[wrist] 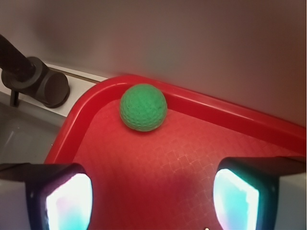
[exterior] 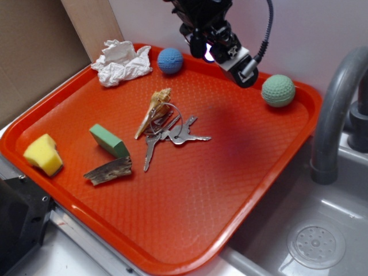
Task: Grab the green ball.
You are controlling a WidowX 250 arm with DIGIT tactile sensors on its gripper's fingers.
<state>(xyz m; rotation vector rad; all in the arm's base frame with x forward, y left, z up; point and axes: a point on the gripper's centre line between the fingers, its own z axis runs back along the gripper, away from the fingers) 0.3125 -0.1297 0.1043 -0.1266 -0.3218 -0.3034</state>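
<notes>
Wrist view, green ball (wrist: 143, 107) in tray (wrist: 211, 108) corner, gripper (wrist: 152, 199) spread wide

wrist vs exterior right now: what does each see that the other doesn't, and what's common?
Wrist only: the two finger pads spread wide, with bare tray between them, aimed at the ball.

Exterior only: the blue ball, crumpled tissue, keys, shell, green block, yellow sponge, wood piece and sink drain.

Both: the green ball in the orange tray's corner, the faucet, and the gripper short of the ball, holding nothing.
</notes>
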